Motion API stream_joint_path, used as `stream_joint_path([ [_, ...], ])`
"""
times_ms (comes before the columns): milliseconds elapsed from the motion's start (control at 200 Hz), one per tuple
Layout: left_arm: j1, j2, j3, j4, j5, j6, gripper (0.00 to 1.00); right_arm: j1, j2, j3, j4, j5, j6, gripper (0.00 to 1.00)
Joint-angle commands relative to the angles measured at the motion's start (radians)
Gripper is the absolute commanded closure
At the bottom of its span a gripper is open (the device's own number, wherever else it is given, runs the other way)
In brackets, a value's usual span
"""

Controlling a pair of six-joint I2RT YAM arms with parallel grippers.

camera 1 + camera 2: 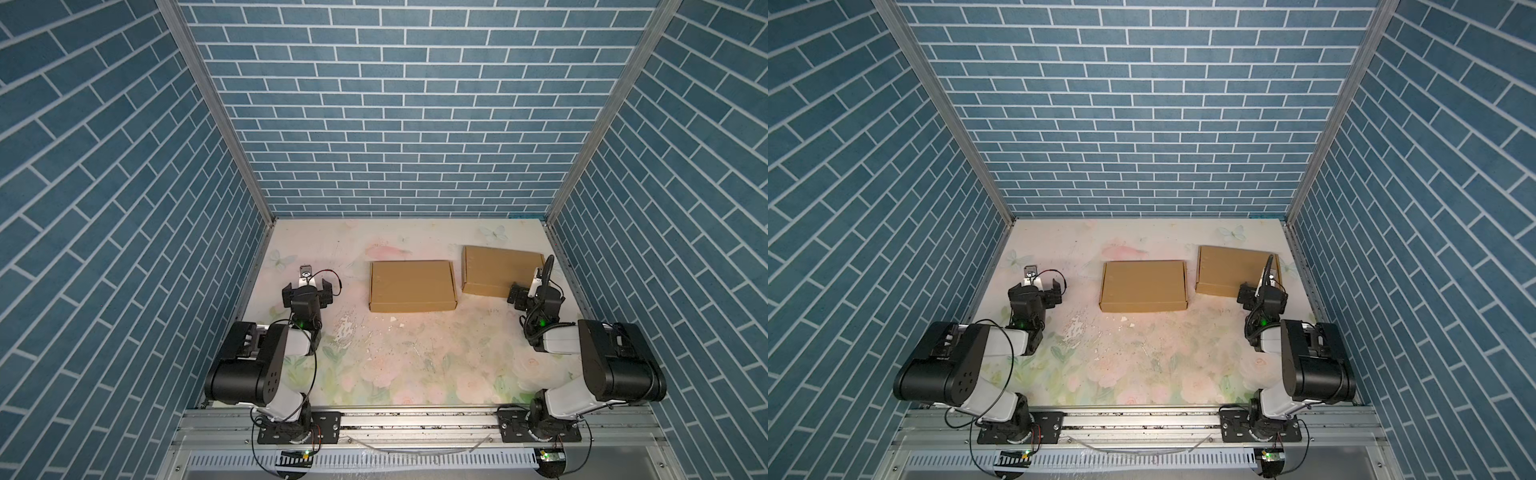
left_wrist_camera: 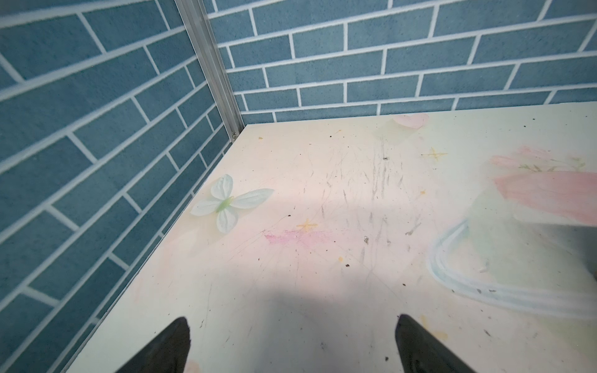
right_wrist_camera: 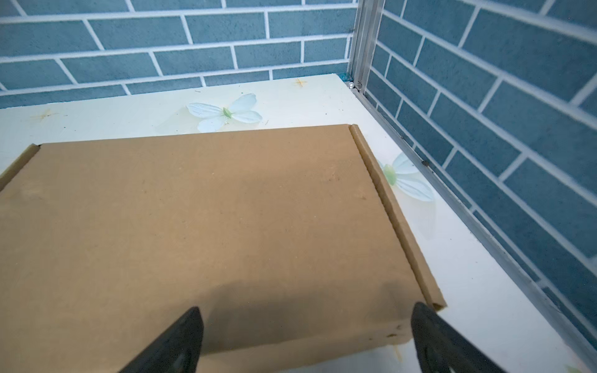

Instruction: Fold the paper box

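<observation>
Seemingly, step: middle box [image 1: 411, 286] and right box [image 3: 210, 226] look closed; folding likely done.
Left gripper [image 2: 292, 323]: spread, empty, over table [image 2: 323, 193].
Right gripper [image 3: 305, 315]: spread, empty, above right box.
Next: stay still.

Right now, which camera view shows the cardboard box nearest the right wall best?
The right wrist view: the box fills the frame, lid closed, side flap crisp. Both top views show it small, its near corner hidden behind the right arm. The left wrist view misses it.
</observation>
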Motion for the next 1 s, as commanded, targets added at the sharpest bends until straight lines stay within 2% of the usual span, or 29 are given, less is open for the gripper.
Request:
stream_joint_path([
  [0, 0.004, 0.003, 0.015, -0.007, -0.008, -0.002, 0.0, -0.003, 0.01, 0.037, 0.0, -0.005, -0.026, 0.01],
  [840, 0.004, 0.003, 0.016, -0.007, -0.008, -0.001, 0.0, -0.003, 0.01, 0.037, -0.001, -0.004, -0.027, 0.01],
  [990, -0.008, 0.009, 0.017, -0.002, 0.022, 0.028, 0.0, -0.001, 0.01, 0.037, -0.001, -0.004, -0.026, 0.01],
])
